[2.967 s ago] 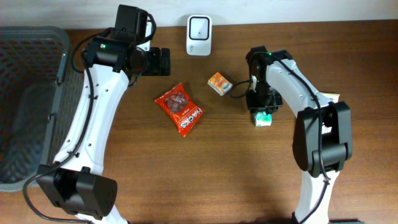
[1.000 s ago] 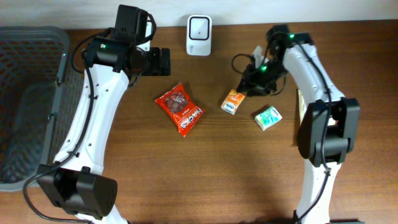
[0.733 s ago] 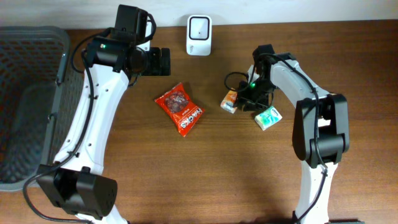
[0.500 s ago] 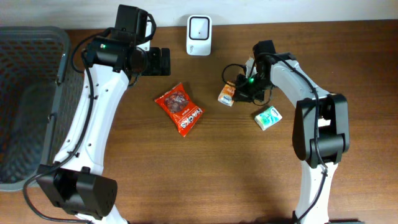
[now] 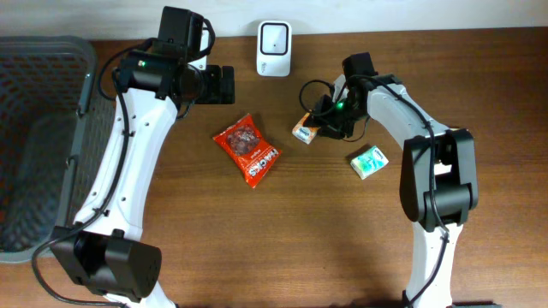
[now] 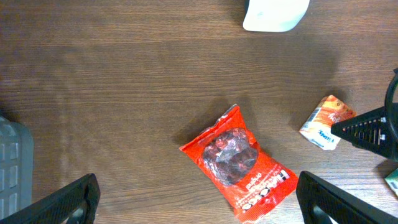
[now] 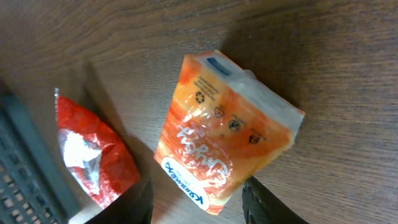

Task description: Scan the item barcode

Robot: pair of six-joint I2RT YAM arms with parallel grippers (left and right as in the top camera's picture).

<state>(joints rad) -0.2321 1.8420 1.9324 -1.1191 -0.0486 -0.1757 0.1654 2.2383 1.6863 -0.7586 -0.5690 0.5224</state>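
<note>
A small orange tissue pack lies tilted on the wood table, below and right of the white scanner. My right gripper reaches it from the right. In the right wrist view the orange pack has its lower end between my open right gripper's fingertips; the right one touches it and a thin gap shows at the left one. The left wrist view shows the same pack. My left gripper hovers wide open and empty, left of the scanner.
A red snack bag lies left of the orange pack and shows below my left gripper. A green pack sits to the lower right. A dark mesh basket fills the table's left edge.
My right gripper has swung left and a little toward the scanner, and the orange pack has slid left and up with it. The left arm, red bag and green pack have not moved.
</note>
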